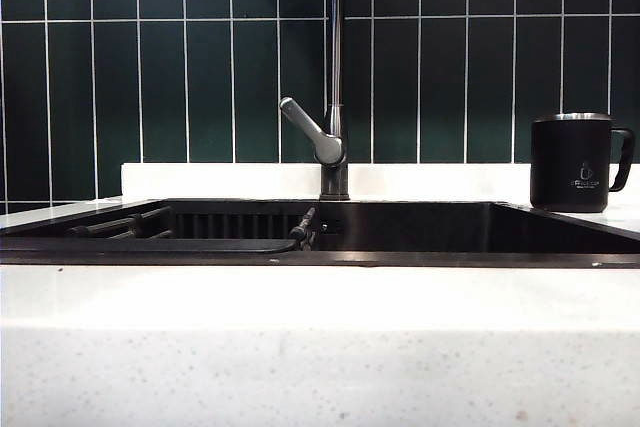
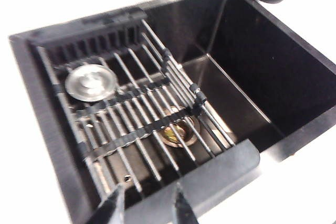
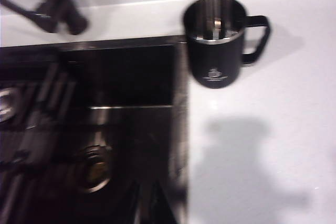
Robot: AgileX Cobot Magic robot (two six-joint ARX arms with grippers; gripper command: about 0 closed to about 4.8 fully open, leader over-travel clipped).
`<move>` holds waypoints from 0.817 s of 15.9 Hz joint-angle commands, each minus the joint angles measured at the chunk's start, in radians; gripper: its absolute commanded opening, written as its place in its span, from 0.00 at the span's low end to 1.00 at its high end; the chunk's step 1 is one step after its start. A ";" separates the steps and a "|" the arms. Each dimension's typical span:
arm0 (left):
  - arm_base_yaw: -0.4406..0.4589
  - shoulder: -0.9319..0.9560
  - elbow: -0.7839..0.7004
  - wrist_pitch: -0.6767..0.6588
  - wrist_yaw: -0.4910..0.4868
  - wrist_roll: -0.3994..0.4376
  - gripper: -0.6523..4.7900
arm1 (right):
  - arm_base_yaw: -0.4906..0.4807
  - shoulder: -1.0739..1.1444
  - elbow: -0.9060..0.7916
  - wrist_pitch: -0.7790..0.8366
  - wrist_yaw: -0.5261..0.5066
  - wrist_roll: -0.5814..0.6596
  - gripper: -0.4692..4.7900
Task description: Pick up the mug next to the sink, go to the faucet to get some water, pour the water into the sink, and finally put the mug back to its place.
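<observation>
Mug [image 1: 571, 161] upright on counter right of sink [image 1: 420, 247], ungrasped: looks like task's end or start. Left gripper [image 2: 144, 209] over sink, jaws narrowly apart, empty. Right gripper [image 3: 147, 203] near sink's right edge, blurred, jaws nearly shut.

A wall of tall, narrow dark green tiles [image 1: 190, 87] fills the back of the exterior view, set upright with thin white grout lines; 1 horizontal grout line runs across near the top. The glaze gives a faint sheen. At the wall's foot a low white upstand [image 1: 220, 180] runs along the back of a white speckled countertop [image 1: 320, 347], whose broad front edge fills the lower part of that view. Light falls evenly and brightly on the white stone. In the right wrist view a soft grey shadow [image 3: 247, 166] lies on the countertop.
</observation>
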 commanded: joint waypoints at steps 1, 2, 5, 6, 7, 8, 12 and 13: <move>-0.001 -0.102 0.002 -0.035 -0.008 -0.026 0.33 | 0.086 -0.117 0.003 -0.063 0.008 0.017 0.17; -0.001 -0.114 0.002 -0.036 0.013 -0.034 0.33 | 0.095 -0.151 0.003 -0.071 0.004 0.015 0.17; -0.001 -0.100 -0.014 -0.002 0.046 -0.034 0.33 | 0.097 -0.240 0.003 -0.071 0.005 0.013 0.17; -0.001 -0.094 -0.036 0.027 0.013 -0.034 0.32 | 0.097 -0.248 0.003 -0.068 0.005 0.005 0.17; -0.001 -0.090 -0.070 0.067 -0.086 -0.060 0.24 | 0.096 -0.241 0.000 -0.068 0.009 0.004 0.16; -0.001 -0.090 -0.093 0.095 -0.126 -0.087 0.22 | 0.096 -0.240 -0.012 -0.050 0.009 -0.010 0.16; -0.001 -0.095 -0.198 0.230 -0.159 -0.117 0.22 | 0.096 -0.245 -0.129 0.087 0.073 -0.080 0.16; -0.001 -0.098 -0.224 0.247 -0.160 -0.126 0.22 | 0.096 -0.252 -0.162 0.119 0.079 -0.082 0.16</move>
